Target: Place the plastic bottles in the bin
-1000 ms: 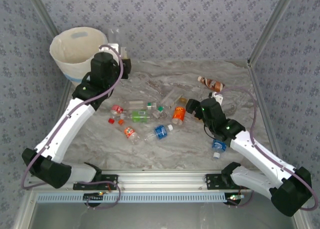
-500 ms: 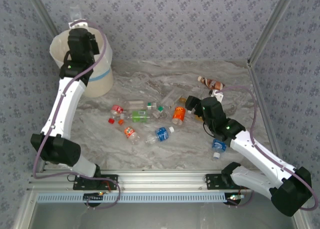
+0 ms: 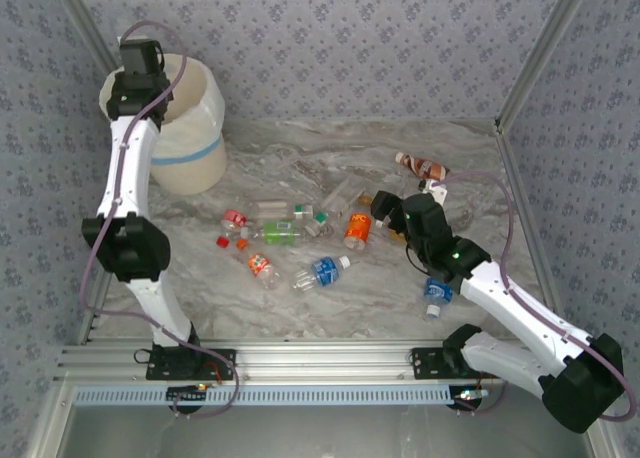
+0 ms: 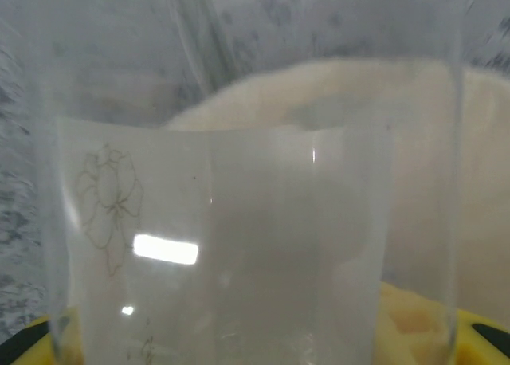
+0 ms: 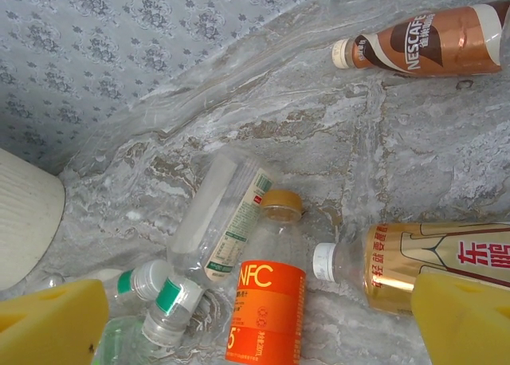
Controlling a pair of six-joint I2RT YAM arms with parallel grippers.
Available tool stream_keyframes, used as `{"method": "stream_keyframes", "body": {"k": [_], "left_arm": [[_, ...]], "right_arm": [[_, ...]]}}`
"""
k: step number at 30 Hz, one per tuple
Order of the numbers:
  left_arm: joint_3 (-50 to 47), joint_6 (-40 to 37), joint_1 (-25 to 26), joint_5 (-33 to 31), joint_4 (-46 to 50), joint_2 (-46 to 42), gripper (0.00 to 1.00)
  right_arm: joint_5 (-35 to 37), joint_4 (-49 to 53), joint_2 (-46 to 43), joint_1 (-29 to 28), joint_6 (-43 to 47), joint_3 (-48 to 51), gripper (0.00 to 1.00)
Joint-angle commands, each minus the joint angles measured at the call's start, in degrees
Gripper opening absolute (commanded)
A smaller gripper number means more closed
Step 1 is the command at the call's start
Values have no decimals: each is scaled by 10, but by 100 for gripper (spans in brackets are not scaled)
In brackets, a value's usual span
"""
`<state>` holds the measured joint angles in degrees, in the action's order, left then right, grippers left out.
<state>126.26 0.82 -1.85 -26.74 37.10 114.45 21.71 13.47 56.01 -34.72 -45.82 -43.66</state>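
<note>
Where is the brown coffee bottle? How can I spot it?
Look at the marble table, toward its far right corner. The Nescafe bottle lies on its side there, apart from the pile of bottles in the middle. Only it is dark brown with a cream cap.

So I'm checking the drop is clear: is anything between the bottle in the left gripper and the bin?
Nothing visible does. The left gripper holds the clear bottle up by the rim of the bin, whose mouth stands open.
</note>
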Motion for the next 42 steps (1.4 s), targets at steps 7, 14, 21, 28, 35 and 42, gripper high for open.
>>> {"method": "stream_keyframes", "body": {"k": [7,14,21,28,35,42], "left_arm": [[201,12,-20,-67,187,142,41],[289,33,-20,-78,239,172,78],[287,75,-19,41,260,125,99],[284,106,-14,194,267,60,99],[222,124,18,400,219,-27,99],[37,67,135,398,112,-149,100]], "right_arm": [[14,8,-3,4,-20,-9,100],[18,19,1,4,-14,-11,100],[18,39,19,6,-9,-15,100],[5,88,36,33,-9,-24,100],[-112,106,70,94,42,-44,100],[-60,173,135,115,-29,-96,100]]}}
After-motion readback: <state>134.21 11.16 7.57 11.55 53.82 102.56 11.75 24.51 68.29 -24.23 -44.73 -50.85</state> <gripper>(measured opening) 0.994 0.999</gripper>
